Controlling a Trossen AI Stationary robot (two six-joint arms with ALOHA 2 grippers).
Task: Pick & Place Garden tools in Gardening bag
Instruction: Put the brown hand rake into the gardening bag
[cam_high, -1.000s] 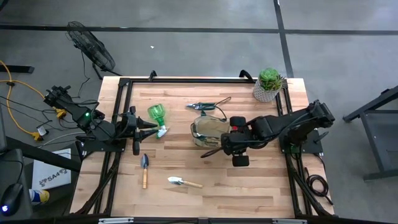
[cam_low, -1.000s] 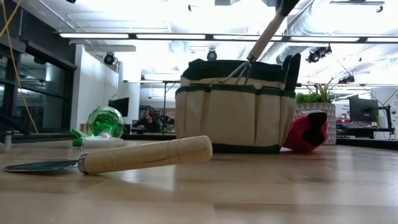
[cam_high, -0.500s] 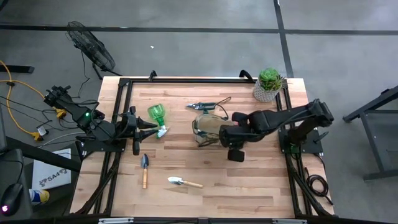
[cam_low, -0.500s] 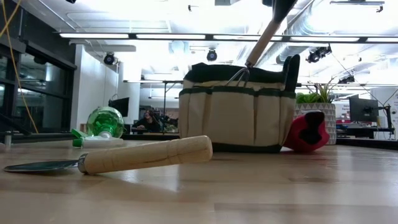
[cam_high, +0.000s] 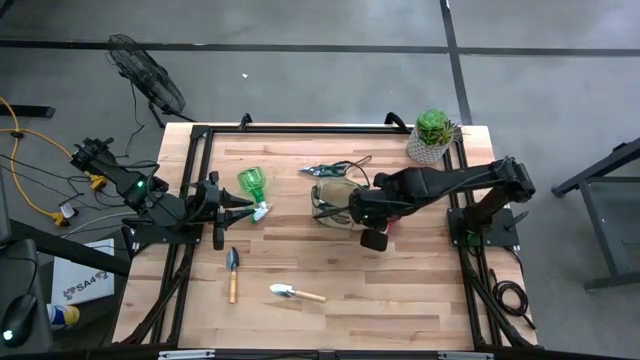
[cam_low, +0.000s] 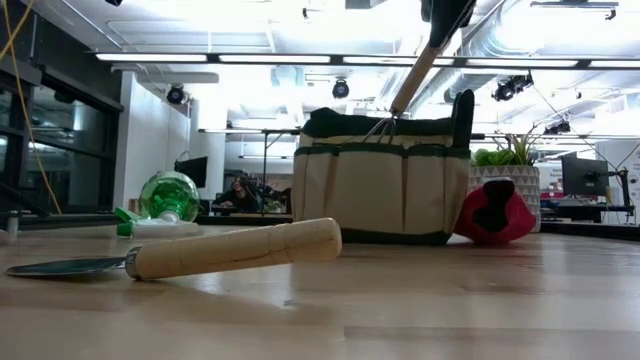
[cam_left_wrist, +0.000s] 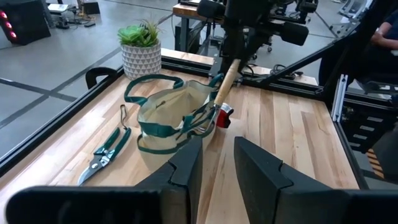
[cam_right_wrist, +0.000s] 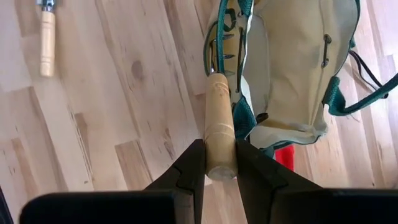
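Note:
The tan gardening bag (cam_high: 333, 200) with dark green trim stands upright mid-table; it also shows in the low view (cam_low: 380, 185) and the left wrist view (cam_left_wrist: 171, 118). My right gripper (cam_high: 364, 212) is at the bag's right side, shut on a wooden-handled hand rake (cam_right_wrist: 219, 118). The rake's tines (cam_right_wrist: 227, 50) are at the bag's rim (cam_low: 385, 125). My left gripper (cam_left_wrist: 216, 165) is open and empty at the table's left, beside the green spray bottle (cam_high: 253, 186). A red item (cam_low: 490, 212) lies against the bag's right side. My right gripper pinches the rake's wooden handle near its free end (cam_right_wrist: 219, 163) between its two fingers. The fingers lie along the handle, slanting down toward the bag. The rake is lifted clear of the table, handle (cam_low: 420, 70) tilted up and tines lowest, at the bag's rim.
Shears (cam_high: 335, 168) lie on the table behind the bag. Two wooden-handled trowels (cam_high: 233, 272) (cam_high: 295, 293) lie near the front left. A succulent in a pale pot (cam_high: 432, 135) stands at the far right corner. A black frame (cam_high: 195, 140) runs round the table.
My right gripper has carried the rake toward the table's far and left edges, onto the bag, and the tines have come down to the bag's rim. The bag has shifted a little on the table.

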